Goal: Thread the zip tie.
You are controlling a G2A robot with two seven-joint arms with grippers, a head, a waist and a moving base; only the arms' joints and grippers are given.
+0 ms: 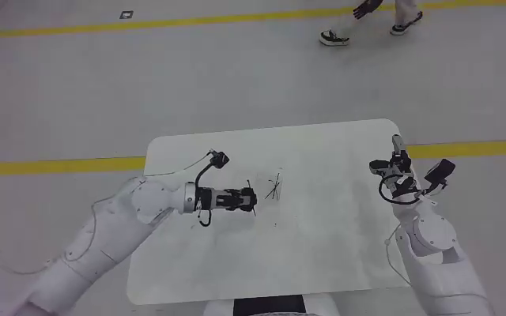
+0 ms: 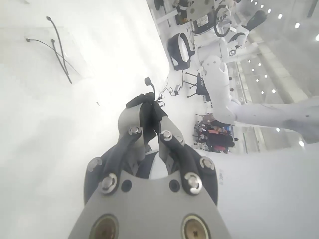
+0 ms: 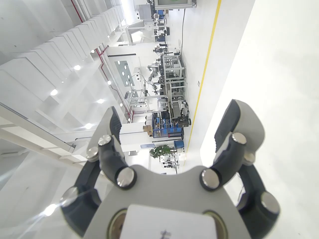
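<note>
Table [image 1: 332, 253], white with rounded corners, carries everything I'm tracking. Left gripper [image 1: 247, 200] sits over the table's left-middle, its fingers [image 2: 127, 118] pinched together on a single black zip tie [image 2: 149, 82]. Right gripper [image 3: 172, 108] hangs at the table's right edge, well apart from the left one, jaws spread wide with nothing between them. Loose zip ties [image 1: 274, 188] lie flat on the table near the left gripper's tip, not touching it: a small crossed cluster of black ones. In the left wrist view I make out three heads among them. The held tie's square head pokes out past the left fingertips, raised off the tabletop; how much of its strap sits inside the grip I cannot tell.
</note>
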